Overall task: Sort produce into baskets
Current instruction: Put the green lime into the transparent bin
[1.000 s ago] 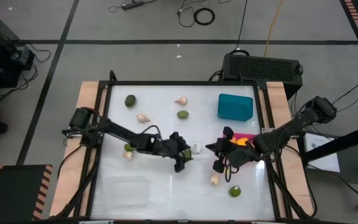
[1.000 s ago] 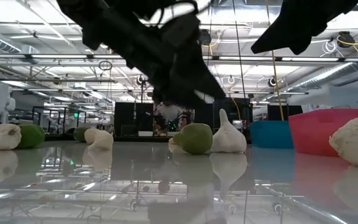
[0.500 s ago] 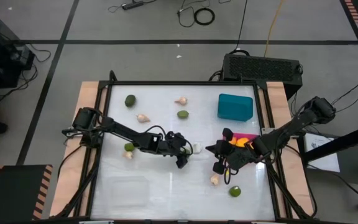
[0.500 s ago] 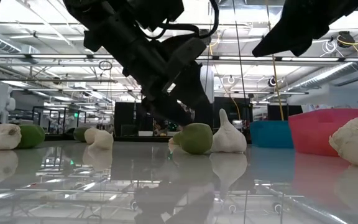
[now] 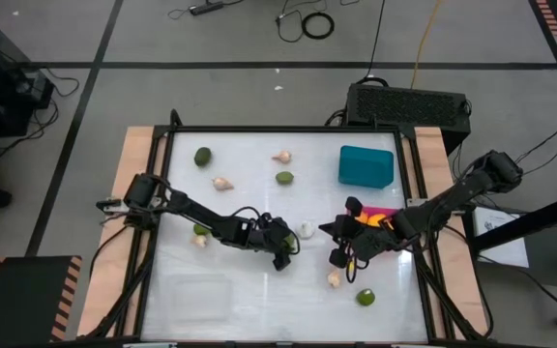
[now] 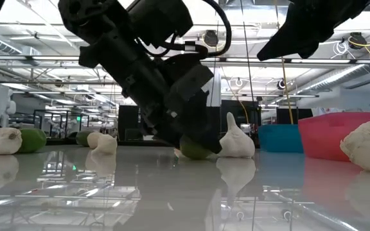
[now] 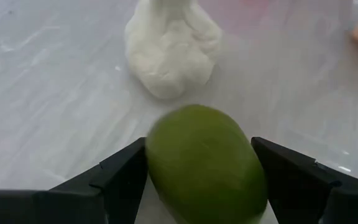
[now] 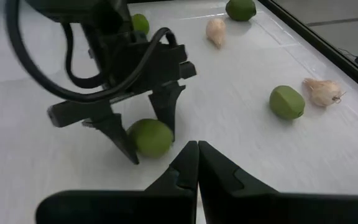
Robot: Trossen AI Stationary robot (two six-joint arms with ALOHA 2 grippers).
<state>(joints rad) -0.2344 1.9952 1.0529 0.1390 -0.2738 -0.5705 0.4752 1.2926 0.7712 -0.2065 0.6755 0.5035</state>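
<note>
- The left gripper [image 8: 140, 140] stands low on the worktop [image 5: 259, 290] middle, its fingers wide on both sides of a lime [image 7: 204, 165]; contact is hard to judge.
- A garlic bulb [image 7: 171, 48] lies just beyond, its top cut off.
- The right gripper [image 5: 340, 257] hangs closed near the magenta basket [image 6: 339, 135], mostly hidden under the arm.

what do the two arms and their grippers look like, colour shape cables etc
Both arms are black and slim, built of jointed segments. The left gripper has two flat, tapering black fingers under a boxy black body, with thick black cables looping over its wrist. The right gripper is the same dark build; its fingers are smooth matte black wedges. Small white label-like patches can be made out on the left arm.
</note>
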